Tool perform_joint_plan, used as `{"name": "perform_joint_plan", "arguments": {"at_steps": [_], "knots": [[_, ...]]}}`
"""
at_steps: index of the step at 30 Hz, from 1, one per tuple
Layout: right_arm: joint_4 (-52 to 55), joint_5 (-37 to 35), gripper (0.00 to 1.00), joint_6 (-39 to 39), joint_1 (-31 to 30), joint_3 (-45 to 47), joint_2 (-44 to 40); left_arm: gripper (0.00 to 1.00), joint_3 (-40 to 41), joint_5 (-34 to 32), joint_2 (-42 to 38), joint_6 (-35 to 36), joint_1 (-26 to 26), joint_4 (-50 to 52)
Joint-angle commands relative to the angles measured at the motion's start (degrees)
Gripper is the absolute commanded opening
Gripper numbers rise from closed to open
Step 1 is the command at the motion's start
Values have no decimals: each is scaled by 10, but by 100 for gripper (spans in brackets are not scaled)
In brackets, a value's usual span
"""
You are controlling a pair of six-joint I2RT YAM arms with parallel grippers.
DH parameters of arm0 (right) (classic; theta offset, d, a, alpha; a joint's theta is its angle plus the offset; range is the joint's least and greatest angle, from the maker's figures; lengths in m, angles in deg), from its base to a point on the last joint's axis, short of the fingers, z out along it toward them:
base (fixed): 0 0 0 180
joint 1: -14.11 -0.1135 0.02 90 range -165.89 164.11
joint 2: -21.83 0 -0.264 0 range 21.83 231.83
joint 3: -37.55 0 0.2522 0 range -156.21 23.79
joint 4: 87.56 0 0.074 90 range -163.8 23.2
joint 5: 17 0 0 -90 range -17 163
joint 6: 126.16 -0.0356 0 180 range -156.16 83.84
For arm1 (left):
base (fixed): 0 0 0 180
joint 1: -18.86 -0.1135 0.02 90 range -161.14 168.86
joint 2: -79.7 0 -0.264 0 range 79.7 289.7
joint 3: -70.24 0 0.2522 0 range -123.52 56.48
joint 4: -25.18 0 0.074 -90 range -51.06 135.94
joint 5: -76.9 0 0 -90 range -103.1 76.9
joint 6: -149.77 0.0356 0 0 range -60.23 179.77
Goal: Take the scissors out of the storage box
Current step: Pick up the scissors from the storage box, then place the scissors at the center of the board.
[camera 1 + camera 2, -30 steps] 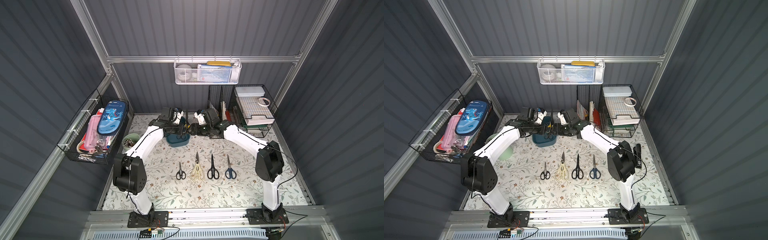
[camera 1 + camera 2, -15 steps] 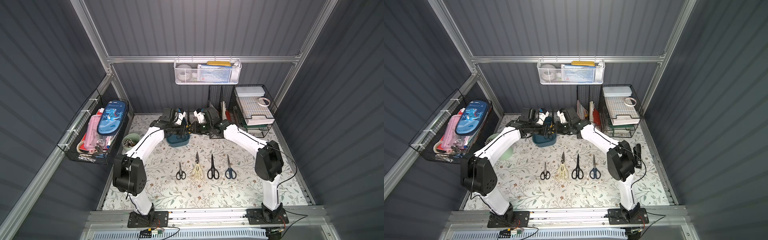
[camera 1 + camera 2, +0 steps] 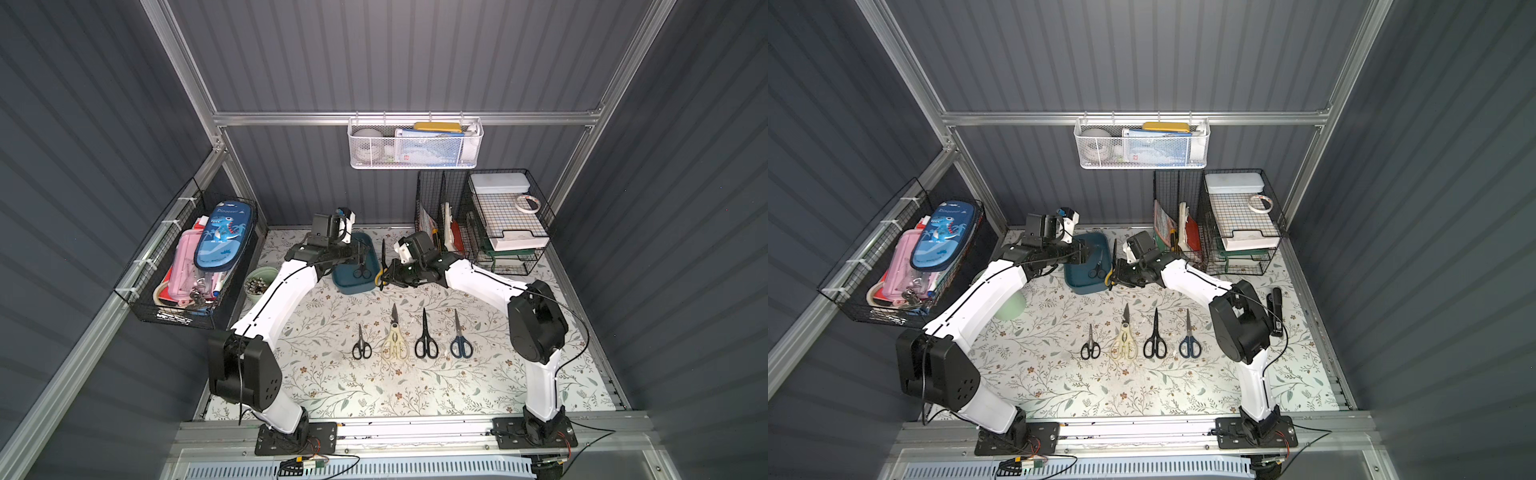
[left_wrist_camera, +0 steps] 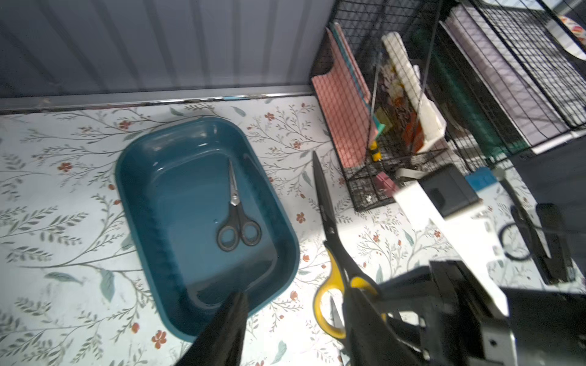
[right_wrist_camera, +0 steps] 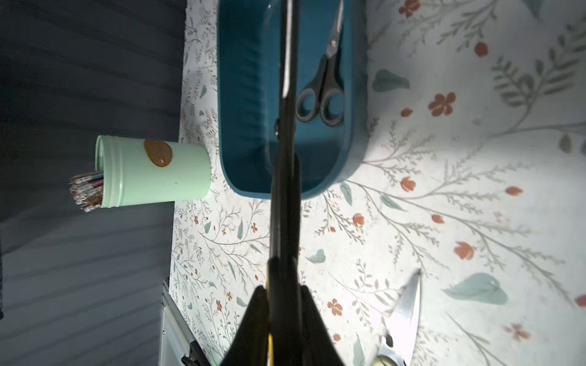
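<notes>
Your left end effector (image 4: pixel 295 292), fingers apart, is nearest the small black scissors (image 4: pixel 236 215) in the storage box (image 4: pixel 149 206), blades toward the back wall (image 4: pixel 158 41); your right end effector (image 5: pixel 282 287) clamps the yellow-and-black scissors (image 4: pixel 329 221).

free mat (image 3: pixel 365 311) between storage box (image 3: pixel 353 287) and scissors row (image 3: pixel 424 328); wire baskets (image 3: pixel 432 195) block the rear right.

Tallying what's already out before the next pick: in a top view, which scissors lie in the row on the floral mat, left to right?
small black-handled metal scissors → large cream-white-handled shears → long black-handled scissors → dark blue-handled scissors
</notes>
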Motion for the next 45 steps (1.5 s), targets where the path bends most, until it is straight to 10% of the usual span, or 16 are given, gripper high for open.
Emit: {"name": "perform_joint_plan", "arguments": {"at_steps": [1, 6, 9, 35, 45], "knots": [[-9, -28, 10, -14, -53, 17, -41, 54, -15, -35, -2, -36, -29, 12], [-68, -70, 10, -74, -151, 56, -52, 62, -53, -38, 24, -37, -66, 34], [-99, -92, 11, -107, -195, 60, -35, 99, -67, -38, 30, -39, -68, 35], [-148, -94, 14, -242, -257, 21, 109, 99, -74, -57, 28, -29, -68, 48], [-117, -101, 31, -237, -261, 23, 115, 99, -75, -52, 35, -28, -68, 41]]}}
